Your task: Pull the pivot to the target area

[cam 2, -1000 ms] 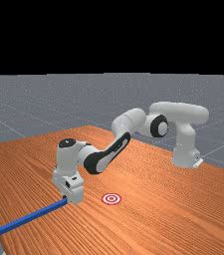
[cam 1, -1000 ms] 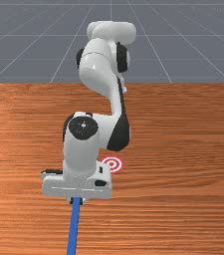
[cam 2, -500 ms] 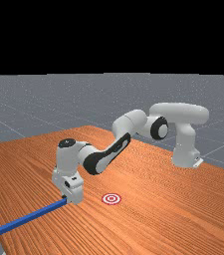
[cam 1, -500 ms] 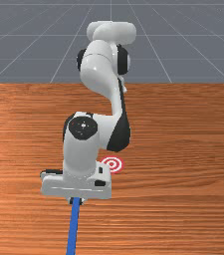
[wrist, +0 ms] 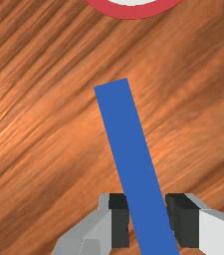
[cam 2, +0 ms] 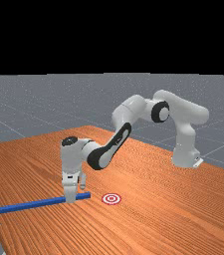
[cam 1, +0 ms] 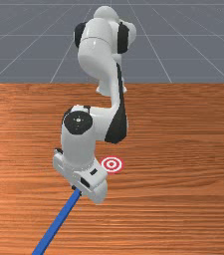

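Observation:
In the far view my gripper (cam 2: 70, 198) stands low across the blue bar (cam 2: 31, 204), whose short end sticks out past it toward the red-and-white target (cam 2: 111, 198). The front view has the bar (cam 1: 56, 226) slanting down-left from the hand, and the target (cam 1: 112, 165) up-right of the fingers. In the wrist view the gripper (wrist: 147, 219) is shut on the bar (wrist: 131, 144), which runs slightly askew between both dark pads. Bare wood separates the bar's end from the target's red rim (wrist: 133, 13). The hand hides part of the bar.
The wooden table (cam 1: 183, 209) spreads around the bar and the target. In the far view the table's edge passes just beyond the bar's far-left end. My arm's base (cam 2: 185, 149) stands at the far view's right.
My hand has turned markedly and shifted slightly toward the front view's top. The bar has swung with it, its outer end toward the front view's left, and now shows beyond the fingers in the far view.

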